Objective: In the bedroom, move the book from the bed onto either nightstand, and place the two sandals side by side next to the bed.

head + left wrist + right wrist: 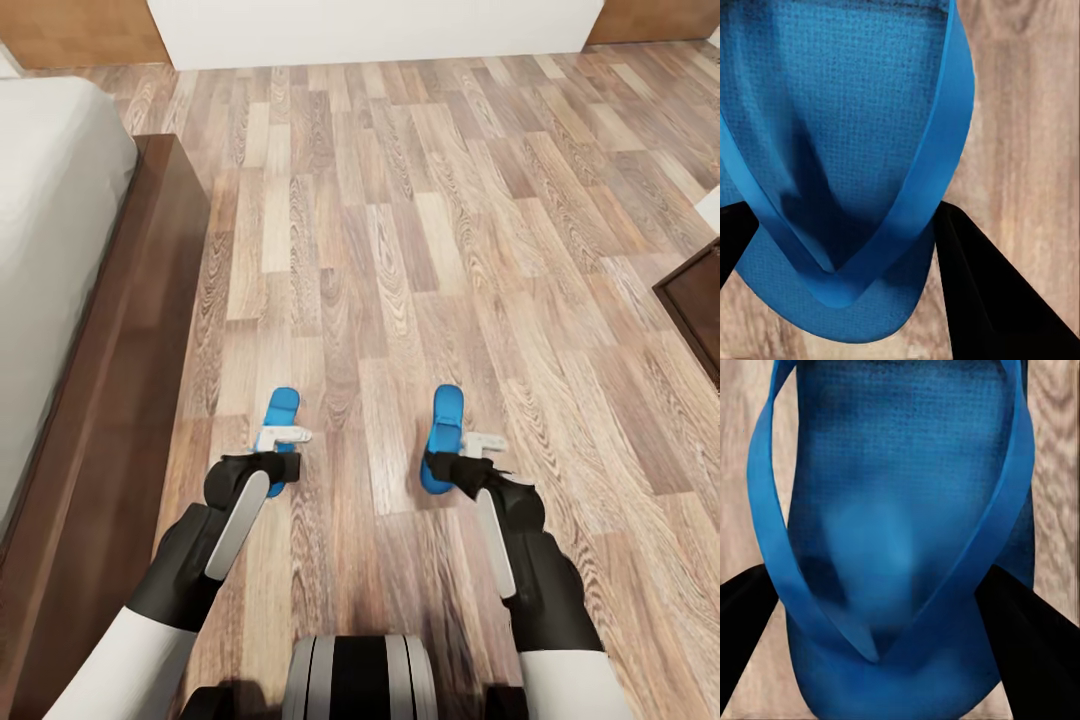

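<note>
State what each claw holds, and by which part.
Each claw straddles one blue sandal at the toe end, where the straps meet: left claw on the left sandal, right claw on the right sandal. A firm hold cannot be told.

light: even, bright, diffuse | shadows: soft dark patch on wood-plank floor beside robot base | glare: faint sheen on bed frame | focus: head view sharp; wrist views soft, sandal slightly blurred
</note>
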You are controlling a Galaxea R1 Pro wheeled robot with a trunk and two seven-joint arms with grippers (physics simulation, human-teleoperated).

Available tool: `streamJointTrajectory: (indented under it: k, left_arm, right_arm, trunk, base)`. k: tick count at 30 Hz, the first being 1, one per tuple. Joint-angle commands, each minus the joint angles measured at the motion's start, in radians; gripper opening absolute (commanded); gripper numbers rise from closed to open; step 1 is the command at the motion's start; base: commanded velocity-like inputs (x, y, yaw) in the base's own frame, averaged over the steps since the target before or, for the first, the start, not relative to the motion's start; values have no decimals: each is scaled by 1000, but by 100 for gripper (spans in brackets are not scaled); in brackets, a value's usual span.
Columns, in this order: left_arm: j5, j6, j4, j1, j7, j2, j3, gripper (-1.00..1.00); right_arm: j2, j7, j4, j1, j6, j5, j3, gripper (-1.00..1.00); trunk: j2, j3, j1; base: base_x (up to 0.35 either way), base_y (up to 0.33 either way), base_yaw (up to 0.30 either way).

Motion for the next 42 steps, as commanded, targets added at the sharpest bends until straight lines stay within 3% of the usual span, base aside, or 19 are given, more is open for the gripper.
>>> streamJointTrajectory:
  k: [1, 5, 7, 11, 16, 20, 23, 24, 31, 34, 42]
  left_arm:
    - [14, -9, 1, 1, 45, -3, -3, -100]
    - [23, -81, 23, 6, 204, -21, -8, -100]
    - [30, -150, 52, 9, 275, -36, -15, -100]
    - [60, -193, 69, 11, 299, -42, -23, -100]
    - [99, -205, -58, 61, 280, -43, -59, -100]
    - [108, -189, -115, 81, 255, -41, -87, -100]
    - [111, -161, -131, 89, 232, -39, -95, -100]
    - [113, -119, -138, 93, 190, -38, -98, -100]
    - [111, -33, -136, 95, 85, -36, -78, -100]
    - [113, -18, -128, 95, 65, -36, -51, -100]
    - [148, -11, -94, 94, 52, -37, -28, -100]
  right_arm:
    - [1, 5, -36, 11, 29, -3, -1, -100]
    - [0, 25, -131, 46, 124, 1, 3, -100]
    - [0, 32, -163, 59, 164, 3, 3, -100]
    - [-1, 36, -182, 66, 190, 3, 2, -100]
    - [-18, 41, -193, 74, 206, 1, 4, -100]
    - [-56, 70, -196, 77, 207, -6, 5, -100]
    - [-76, 176, -196, 77, 202, -5, 2, -100]
    - [-93, 270, -196, 78, 199, -4, -3, -100]
    - [-111, 331, -197, 78, 196, -4, 0, -100]
    - [-113, 338, -196, 78, 195, -4, -3, -100]
    - [-115, 348, -197, 78, 195, -5, -4, -100]
  trunk:
    - [0, 3, 0]
    - [1, 19, -2]
    - [1, 27, -3]
    - [2, 42, -5]
    - [4, 61, -7]
    - [4, 77, -9]
    - [5, 88, -10]
    - [5, 92, -11]
    - [7, 119, -14]
    - [8, 131, -15]
    - [10, 162, -19]
  base:
    - [0, 0, 0]
    - [0, 0, 0]
    - [0, 0, 0]
    - [0, 0, 0]
    - [0, 0, 0]
    - [0, 0, 0]
    - [0, 0, 0]
    - [0, 0, 0]
    - [0, 0, 0]
    - [0, 0, 0]
    - [0, 0, 0]
